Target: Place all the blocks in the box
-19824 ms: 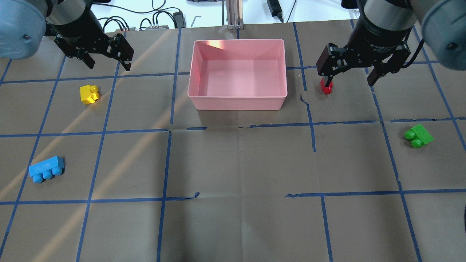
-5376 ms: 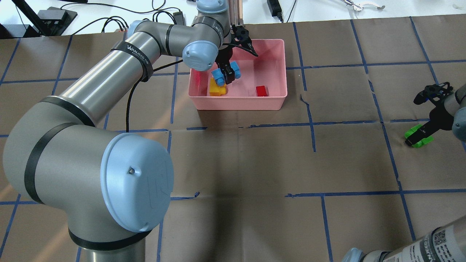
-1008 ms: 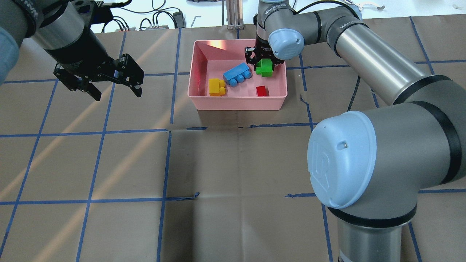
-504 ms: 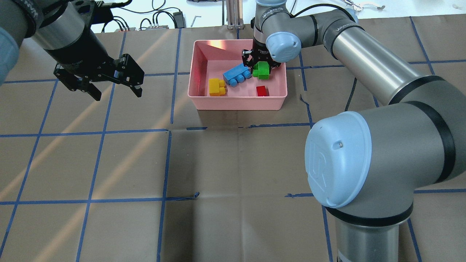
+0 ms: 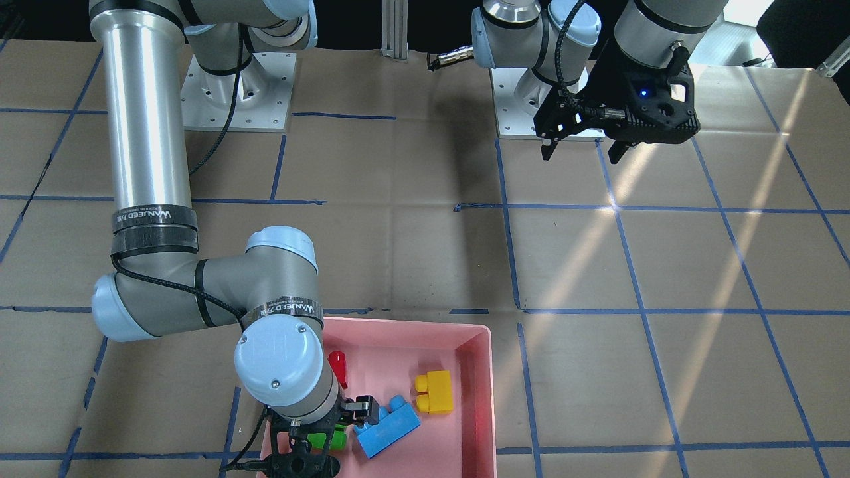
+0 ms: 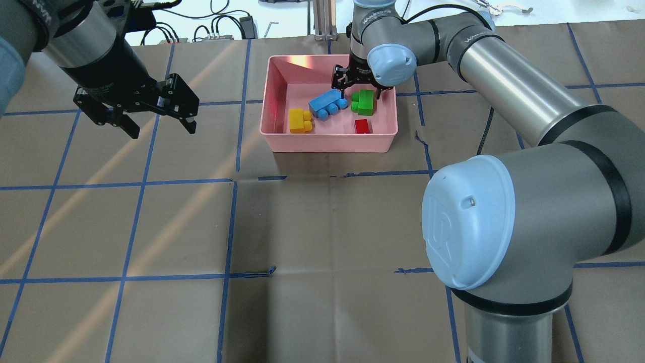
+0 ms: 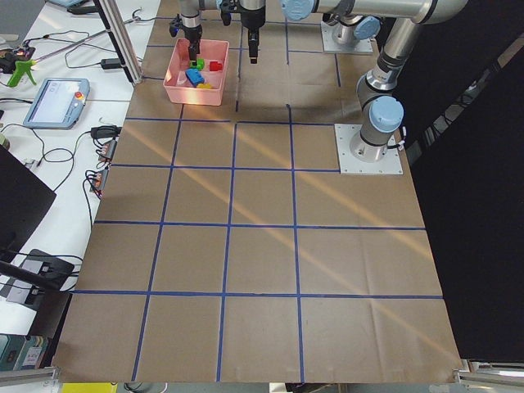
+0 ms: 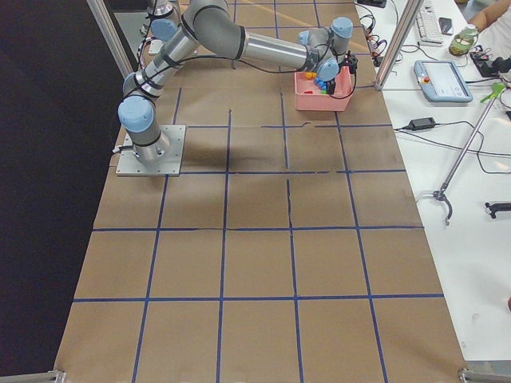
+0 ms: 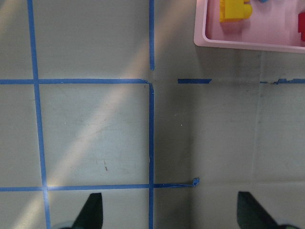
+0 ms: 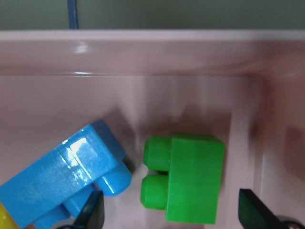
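Two-finger right hand spread, vertical over green block in box.

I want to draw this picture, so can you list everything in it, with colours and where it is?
box: one, pink, far middle of the table
yellow block: one, yellow, in the box, at the robot's left end
blue block: one, blue, in the box, middle
green block: one, green, in the box, under the right tool
red block: one, red, in the box, by the wall nearest the robot
table: one, brown with blue tape lines
cables: several, black, past the table's far edge
left tool: one, black, open, over table left of the box
right tool: one, black, open, over the box
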Controlling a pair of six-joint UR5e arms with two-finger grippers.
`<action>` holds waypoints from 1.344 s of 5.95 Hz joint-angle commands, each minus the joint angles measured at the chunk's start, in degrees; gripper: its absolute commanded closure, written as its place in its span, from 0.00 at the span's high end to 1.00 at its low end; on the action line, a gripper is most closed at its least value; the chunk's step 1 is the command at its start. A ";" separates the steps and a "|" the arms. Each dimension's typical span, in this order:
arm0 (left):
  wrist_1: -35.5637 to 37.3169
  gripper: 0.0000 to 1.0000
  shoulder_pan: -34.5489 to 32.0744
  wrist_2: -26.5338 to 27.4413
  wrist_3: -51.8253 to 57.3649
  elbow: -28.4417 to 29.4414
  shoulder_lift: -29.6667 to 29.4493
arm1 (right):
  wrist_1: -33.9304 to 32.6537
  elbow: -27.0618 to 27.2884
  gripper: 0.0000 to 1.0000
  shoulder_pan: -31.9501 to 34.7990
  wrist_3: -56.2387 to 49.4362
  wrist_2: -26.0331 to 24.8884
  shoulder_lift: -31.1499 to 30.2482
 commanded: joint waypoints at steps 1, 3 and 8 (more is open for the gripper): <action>0.00 0.99 0.00 0.11 0.09 0.08 0.00 | 6.19 -0.49 1.00 -0.42 -0.55 -0.75 -5.37; 0.00 0.99 0.00 0.11 0.26 0.17 0.09 | 13.76 0.82 1.00 -2.34 -2.90 -4.08 -12.84; 0.00 0.99 0.00 0.20 0.09 0.17 0.09 | 19.52 28.01 0.99 -11.84 -15.93 -3.92 -42.53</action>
